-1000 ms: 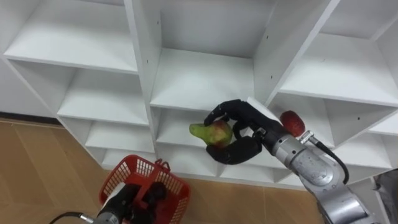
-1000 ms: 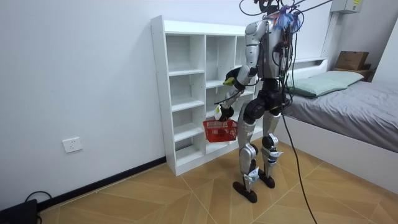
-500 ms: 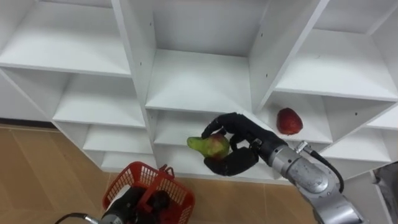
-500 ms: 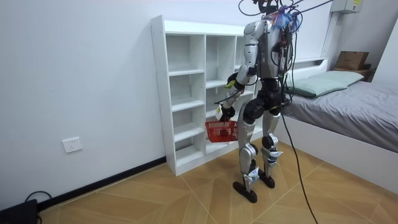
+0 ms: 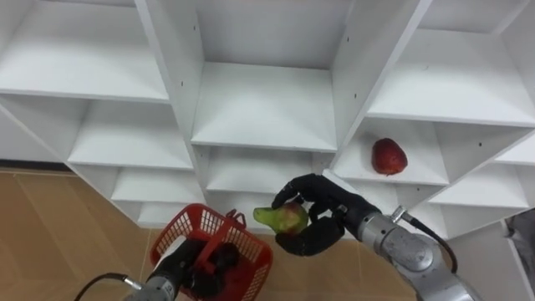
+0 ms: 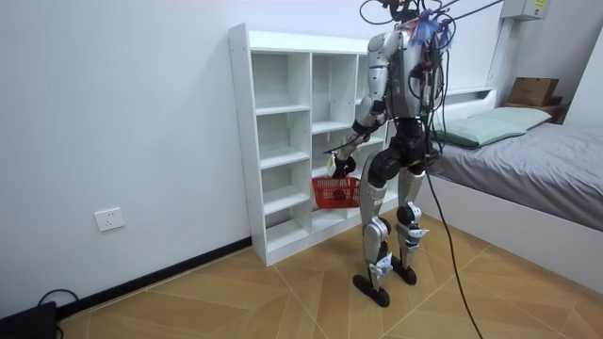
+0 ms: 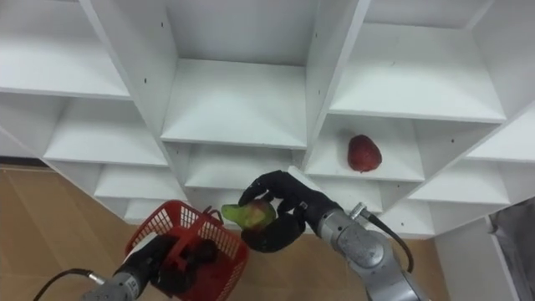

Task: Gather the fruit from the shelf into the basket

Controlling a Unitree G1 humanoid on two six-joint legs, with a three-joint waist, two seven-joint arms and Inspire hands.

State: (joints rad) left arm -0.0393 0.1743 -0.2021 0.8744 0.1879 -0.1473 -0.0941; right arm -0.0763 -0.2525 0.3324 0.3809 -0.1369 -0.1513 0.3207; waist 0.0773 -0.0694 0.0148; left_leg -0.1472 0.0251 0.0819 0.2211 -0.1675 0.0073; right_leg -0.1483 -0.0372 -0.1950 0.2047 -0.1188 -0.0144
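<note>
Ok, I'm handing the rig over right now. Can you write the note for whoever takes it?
Right hand: fingers shut on the pear, held in front of the closet, just above and right of the basket's rim.
Left hand: shut on the basket handle, low before the shelves.
Red fruit: on a shelf in the right column, untouched.
Done: pear is off the shelf.
Left: drop the pear into the basket, then fetch the red fruit. The hand hides what the basket holds.
</note>
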